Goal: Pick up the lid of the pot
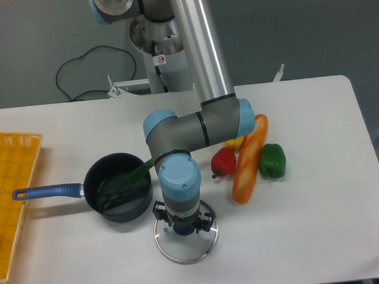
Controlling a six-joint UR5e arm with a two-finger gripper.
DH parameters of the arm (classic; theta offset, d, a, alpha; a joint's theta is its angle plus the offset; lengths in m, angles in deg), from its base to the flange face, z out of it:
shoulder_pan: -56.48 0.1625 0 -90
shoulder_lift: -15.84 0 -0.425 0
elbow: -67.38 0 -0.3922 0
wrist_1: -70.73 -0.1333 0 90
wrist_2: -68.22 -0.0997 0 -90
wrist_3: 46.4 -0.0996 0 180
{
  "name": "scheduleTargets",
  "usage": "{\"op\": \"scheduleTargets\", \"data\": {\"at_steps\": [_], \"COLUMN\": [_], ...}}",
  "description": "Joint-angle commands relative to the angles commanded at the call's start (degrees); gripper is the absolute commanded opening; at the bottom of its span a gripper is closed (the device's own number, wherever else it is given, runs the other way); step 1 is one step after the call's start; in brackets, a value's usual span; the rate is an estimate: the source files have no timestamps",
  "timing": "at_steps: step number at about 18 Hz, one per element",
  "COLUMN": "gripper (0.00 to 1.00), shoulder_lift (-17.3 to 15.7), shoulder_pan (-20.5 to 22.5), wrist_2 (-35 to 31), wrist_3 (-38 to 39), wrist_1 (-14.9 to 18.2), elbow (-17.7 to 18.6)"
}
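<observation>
The glass pot lid [190, 251] with a metal rim lies flat on the white table, its dark blue knob [183, 230] at the middle. Directly over it, the gripper [184, 217] points down and stands open, one finger to the left of the knob and the other to the right. The gripper body covers the back part of the lid. Whether the fingertips touch the knob or the glass cannot be told from this view.
Left of the arm sits a black pan [120, 209] with a blue handle and a green item inside. A yellow crate [36, 152] stands at the left edge. Right of the arm lie a red pepper [224, 162], a long bread [247, 167] and a green pepper [272, 161].
</observation>
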Motion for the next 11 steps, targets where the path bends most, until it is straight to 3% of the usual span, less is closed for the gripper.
{"op": "scheduleTargets", "data": {"at_steps": [11], "gripper": [0.46], "shoulder_lift": [-0.3], "shoulder_pan": [0.0], "wrist_2": [-0.2], "wrist_3": [-0.1], "wrist_1": [0.0], "elbow": [0.4]}}
